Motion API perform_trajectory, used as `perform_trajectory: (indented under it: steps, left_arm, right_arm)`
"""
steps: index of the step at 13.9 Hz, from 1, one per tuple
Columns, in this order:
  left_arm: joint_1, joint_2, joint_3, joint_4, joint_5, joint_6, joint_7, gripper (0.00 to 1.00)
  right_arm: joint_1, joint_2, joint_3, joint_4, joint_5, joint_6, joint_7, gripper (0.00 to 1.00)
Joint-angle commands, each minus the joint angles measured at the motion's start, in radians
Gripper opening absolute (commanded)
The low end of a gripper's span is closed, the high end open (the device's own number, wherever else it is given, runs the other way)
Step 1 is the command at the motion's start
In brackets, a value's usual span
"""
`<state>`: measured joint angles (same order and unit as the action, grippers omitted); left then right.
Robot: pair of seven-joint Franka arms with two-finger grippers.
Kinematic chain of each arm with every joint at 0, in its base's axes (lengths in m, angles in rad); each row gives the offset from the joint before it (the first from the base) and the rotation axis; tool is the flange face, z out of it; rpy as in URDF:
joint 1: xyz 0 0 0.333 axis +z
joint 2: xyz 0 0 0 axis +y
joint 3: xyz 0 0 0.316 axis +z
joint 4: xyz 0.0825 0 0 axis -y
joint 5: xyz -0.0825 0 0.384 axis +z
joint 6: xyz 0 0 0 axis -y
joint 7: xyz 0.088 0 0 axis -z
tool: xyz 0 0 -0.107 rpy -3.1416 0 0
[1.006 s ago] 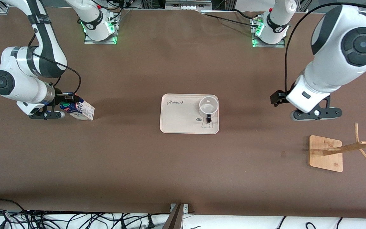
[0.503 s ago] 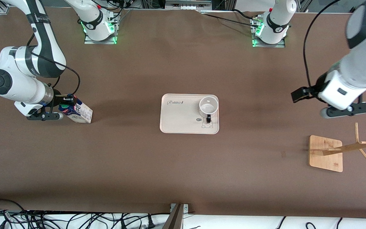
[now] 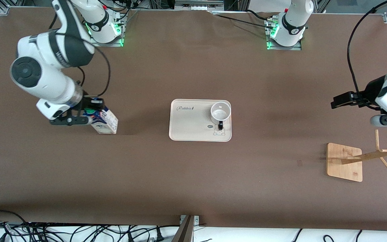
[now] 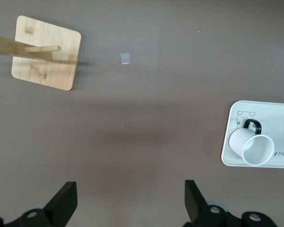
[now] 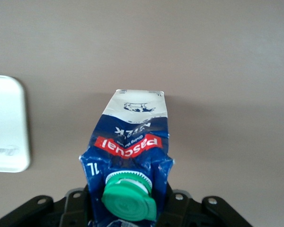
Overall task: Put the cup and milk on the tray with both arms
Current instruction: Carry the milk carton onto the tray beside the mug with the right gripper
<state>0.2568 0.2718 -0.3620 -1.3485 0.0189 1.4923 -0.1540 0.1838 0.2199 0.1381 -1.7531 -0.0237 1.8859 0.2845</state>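
My right gripper [image 3: 89,114] is shut on the milk [image 3: 105,122], a dark-blue and white carton with a green cap, gripped near its top [image 5: 130,146] between the jaws of that gripper [image 5: 129,201]. The carton hangs low over the table, toward the right arm's end from the cream tray [image 3: 188,122]. The white cup [image 3: 220,112] stands on the tray with its black handle toward the front camera. My left gripper [image 3: 386,120] is open and empty [image 4: 130,201], high over the left arm's end of the table. The cup [image 4: 251,147] and the tray [image 4: 281,116] also show in the left wrist view.
A wooden rack with a square base [image 3: 344,163] stands near the left arm's end, nearer to the front camera than the left gripper; it also shows in the left wrist view [image 4: 46,53]. The tray's corner [image 5: 7,123] shows in the right wrist view.
My right gripper has carried the milk toward the tray. My left arm has swung away from the tray toward its end of the table.
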Motion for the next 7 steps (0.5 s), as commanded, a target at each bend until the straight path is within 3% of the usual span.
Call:
perform_trajectory:
  steps: [1, 3, 5, 6, 7]
  left_arm:
    - [-0.007, -0.014, -0.012, -0.012, 0.029, 0.005, 0.01, 1.0]
    - [-0.007, -0.014, -0.012, -0.014, 0.029, 0.006, 0.01, 1.0]
    - [-0.034, -0.022, 0.003, -0.015, 0.03, 0.019, 0.007, 1.0]
    - [-0.103, -0.026, 0.046, -0.017, 0.033, 0.019, -0.002, 1.0]
    - [-0.182, -0.04, 0.136, -0.02, 0.039, 0.022, 0.005, 1.0]
  right_arm:
    - [0.107, 0.062, -0.006, 0.116, 0.072, -0.031, 0.088, 0.51]
    - [0.154, 0.114, -0.006, 0.185, 0.169, -0.028, 0.162, 0.51]
    - [0.207, 0.153, -0.006, 0.222, 0.177, -0.022, 0.176, 0.51]
    - [0.23, 0.165, -0.006, 0.222, 0.177, -0.018, 0.186, 0.51]
    - [0.264, 0.177, -0.006, 0.222, 0.171, -0.016, 0.203, 0.51]
